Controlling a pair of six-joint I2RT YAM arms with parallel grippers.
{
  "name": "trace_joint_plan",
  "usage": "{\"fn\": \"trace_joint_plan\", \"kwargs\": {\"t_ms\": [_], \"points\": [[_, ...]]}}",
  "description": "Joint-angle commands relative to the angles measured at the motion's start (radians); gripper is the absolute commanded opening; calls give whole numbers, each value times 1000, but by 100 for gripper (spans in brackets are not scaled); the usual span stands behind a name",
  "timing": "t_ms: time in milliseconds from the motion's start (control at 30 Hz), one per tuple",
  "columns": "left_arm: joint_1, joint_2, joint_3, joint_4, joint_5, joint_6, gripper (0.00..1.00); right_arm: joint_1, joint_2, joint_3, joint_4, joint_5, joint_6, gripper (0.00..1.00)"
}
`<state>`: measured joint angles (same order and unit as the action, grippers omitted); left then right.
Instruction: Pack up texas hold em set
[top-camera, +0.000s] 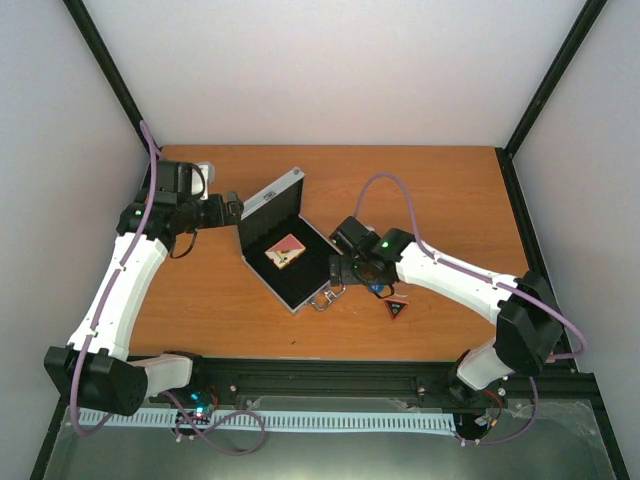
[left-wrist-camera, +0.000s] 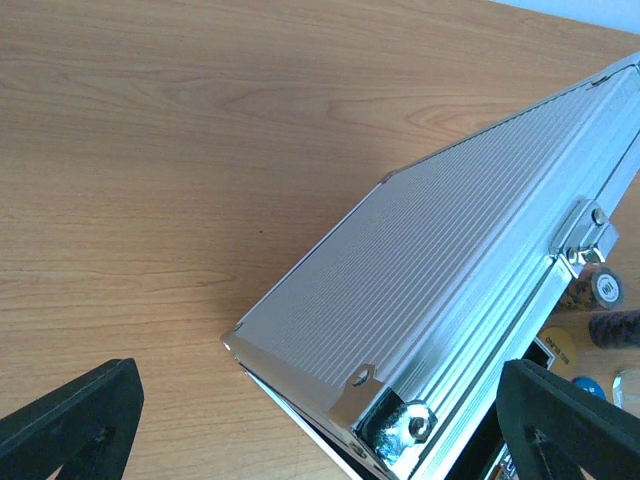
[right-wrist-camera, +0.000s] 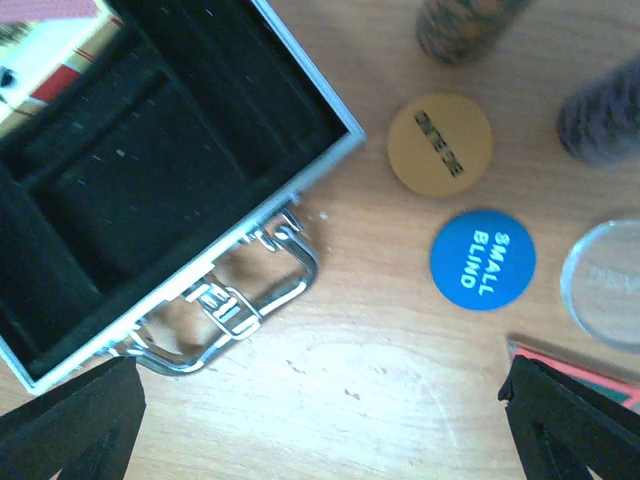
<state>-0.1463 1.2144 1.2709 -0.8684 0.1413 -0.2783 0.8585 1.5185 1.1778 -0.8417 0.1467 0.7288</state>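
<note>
The silver case (top-camera: 295, 290) lies open mid-table, its lid (top-camera: 270, 197) raised and a red card deck (top-camera: 286, 251) in the black lining. My left gripper (top-camera: 232, 210) is open just behind the lid; its wrist view shows the ribbed lid (left-wrist-camera: 450, 260) between the spread fingers (left-wrist-camera: 75, 420). My right gripper (top-camera: 340, 268) is open and empty over the case's metal handle (right-wrist-camera: 230, 310). An orange disc (right-wrist-camera: 440, 143), a blue "SMALL BLIND" disc (right-wrist-camera: 483, 259), a clear disc (right-wrist-camera: 605, 283) and chip stacks (right-wrist-camera: 465, 25) lie on the table right of the case. The dark triangular button (top-camera: 397, 308) lies near the front.
The wooden table (top-camera: 200, 300) is walled by white panels with black corner posts (top-camera: 105, 70). The arm bases and a black rail (top-camera: 330, 375) run along the near edge.
</note>
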Motion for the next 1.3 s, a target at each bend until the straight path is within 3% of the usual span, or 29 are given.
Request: {"fn": "trace_joint_plan", "kwargs": {"t_ms": [0,200,533,800,1267], "points": [[-3,-16,47,4,28,-22,100,-1,-27,-34,-61,19,54,100],[-3,-31,68,-12,4,-29,100,-14,-39,-45,-158,68,129,100],[-2,-57,130,-31,-13,-55,100,-126,-125,-187,-232,-6,257,100],[-2,-55,120,-33,-11,-56,100,-196,-84,-271,-154,-106,265,99],[-2,-40,123,-44,-41,-47,100,-298,-37,-255,-73,-75,222,97]]}}
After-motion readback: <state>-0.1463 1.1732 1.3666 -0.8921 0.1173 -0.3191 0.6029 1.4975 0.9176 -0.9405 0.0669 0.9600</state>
